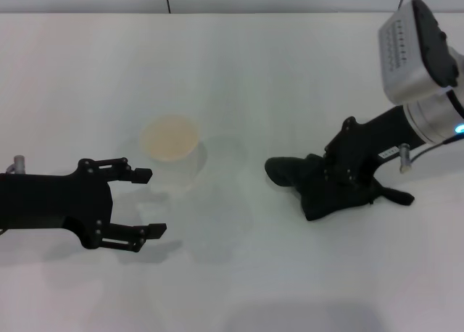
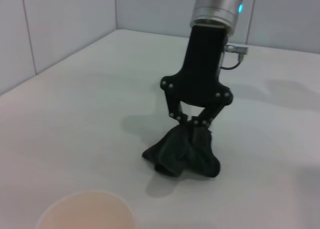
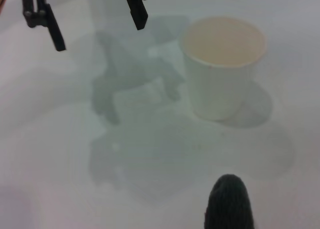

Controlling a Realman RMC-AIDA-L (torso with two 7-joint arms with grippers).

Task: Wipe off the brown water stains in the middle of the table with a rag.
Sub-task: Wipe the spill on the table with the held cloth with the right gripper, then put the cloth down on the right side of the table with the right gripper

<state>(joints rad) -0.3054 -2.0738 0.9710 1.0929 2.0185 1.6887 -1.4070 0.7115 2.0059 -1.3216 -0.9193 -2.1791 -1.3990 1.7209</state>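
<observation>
Head view is showing the right gripper (image 1: 335,174) clamping down on the black rag (image 1: 319,183), which is sitting bunched up on the white worktop (image 1: 239,64) over on the right side (the left wrist view is giving a nice look at both fingers pinching the top of the heap (image 2: 182,151)). The left gripper (image 1: 146,203) is hovering low at the left with its fingers spread apart, just beside the white paper cup (image 1: 172,155). I'm not making out any brown stain on the worktop, only pale shadows near the cup.
</observation>
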